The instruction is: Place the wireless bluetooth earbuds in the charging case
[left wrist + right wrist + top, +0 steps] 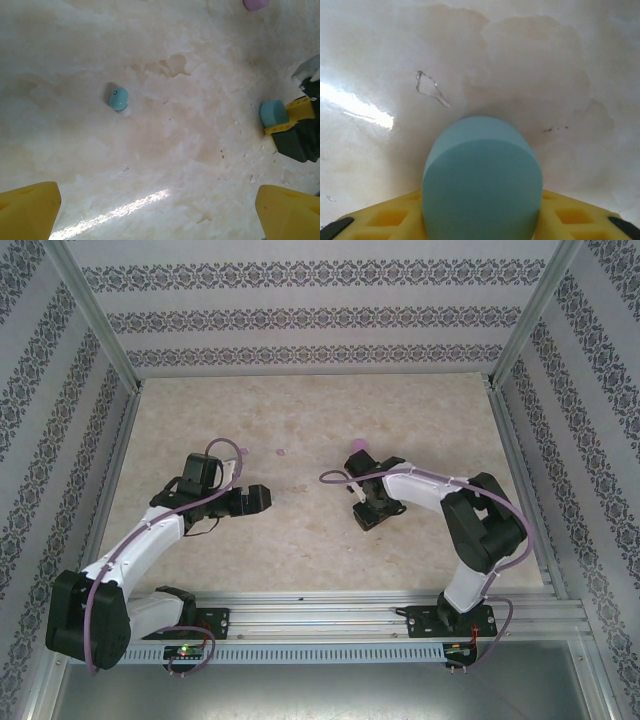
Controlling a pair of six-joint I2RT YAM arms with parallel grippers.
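**Light blue earbud (118, 98) loose on the tabletop (200, 165), blue charging case (482, 175) in the right tool (482, 222)**

Seen from the left wrist, the light blue earbud lies alone left of centre on the pale, marbled tabletop and touches nothing. A small ring mark shows on its top face. The left tool (157, 212) is spread wide. Its yellow fingertips (27, 212) sit in the lower left and lower right corners of that frame. Bare tabletop lies between them, and the earbud is higher in the frame.

The right tool is clamped on the blue charging case. From the right wrist, the rounded case takes up the lower centre of the frame, with yellow fingers (385, 220) on either side of it along the bottom edge. At the right edge of the left wrist view, one end of the case pokes out past a yellow finger. Whether its lid is open cannot be told.

From above, the two tools face each other across the middle of the tabletop, clearly apart. A pink case (358, 447) sits just above the right tool in the frame. A tiny pink earbud (281, 452) lies to its left, apart from both tools.
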